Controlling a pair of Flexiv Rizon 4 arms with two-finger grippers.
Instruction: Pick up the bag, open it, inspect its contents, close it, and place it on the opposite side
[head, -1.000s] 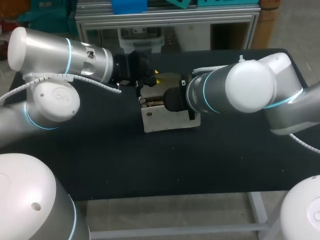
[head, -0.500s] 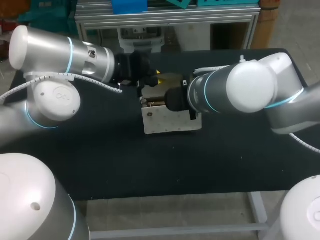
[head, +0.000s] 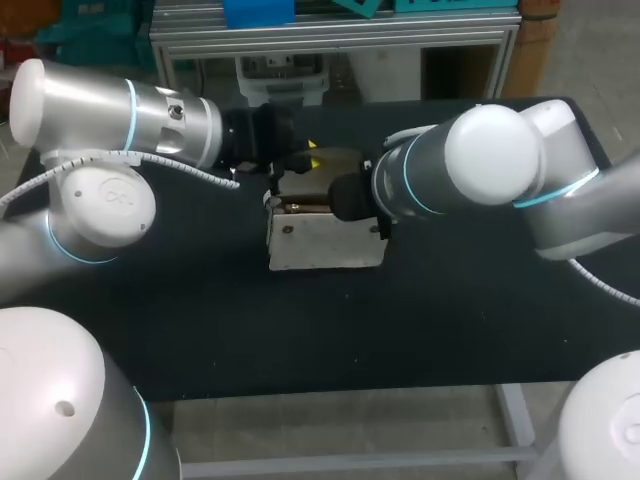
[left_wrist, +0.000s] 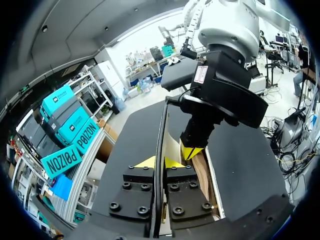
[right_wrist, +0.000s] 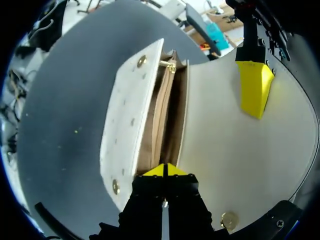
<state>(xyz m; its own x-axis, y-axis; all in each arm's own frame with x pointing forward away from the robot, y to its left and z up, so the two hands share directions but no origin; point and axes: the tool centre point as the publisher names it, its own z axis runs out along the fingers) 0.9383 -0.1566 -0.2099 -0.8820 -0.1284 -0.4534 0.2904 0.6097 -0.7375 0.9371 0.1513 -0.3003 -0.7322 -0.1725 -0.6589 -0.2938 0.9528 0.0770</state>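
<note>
A cream bag (head: 325, 240) with gold studs is held over the middle of the black table, its mouth open. My left gripper (head: 288, 168) is shut on the lifted flap, whose thin dark edge (left_wrist: 161, 130) runs between the left gripper's (left_wrist: 159, 162) yellow tips. In the right wrist view one left finger (right_wrist: 254, 87) lies flat on the flap's pale inner face (right_wrist: 220, 145). My right gripper (right_wrist: 164, 171) is shut on the rim at the bag's mouth, just above the brown lining (right_wrist: 162, 120). The studded front panel (right_wrist: 127, 120) stands apart from it. Nothing shows inside the lining.
The black tabletop (head: 200, 320) runs wide on both sides of the bag and toward the front edge (head: 330, 392). My two arms meet over the bag from left and right.
Both grippers have carried the bag a little to the left in the head view. The grips on flap and rim look unchanged.
</note>
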